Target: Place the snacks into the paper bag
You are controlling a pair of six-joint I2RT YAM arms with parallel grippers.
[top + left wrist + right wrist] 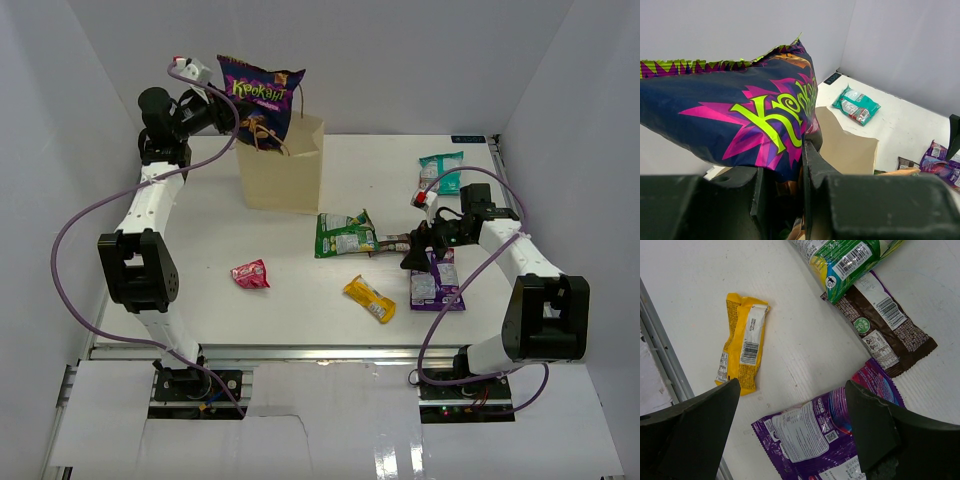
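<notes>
the left end effector (222, 98) pinches a dark purple chip bag (260, 95) by one edge and holds it in the air directly above the open mouth of the upright paper bag (283, 165), which stands at the back left of the desk (300, 300). the left wrist view shows the two fingers (810, 167) pressed onto the glossy film, the tan bag opening just below. the packet is not yet inside; in all likelihood it goes in once the grip lets go.

on the other side, the right end effector (792, 390) is spread wide and empty, hovering low over a purple pouch (815, 435) near the front right, apparently the next pick.

the job looks barely begun. six packets lie flat on the desk: a green pouch (343, 233) in the middle, a brown bar (395, 242) touching its right end, the purple pouch, a yellow bar (368, 298) nearer the front, a teal pouch (441, 172) at the back right and a small red packet (251, 273) alone at the front left. whether anything already sits inside the paper bag cannot be told from these views.
</notes>
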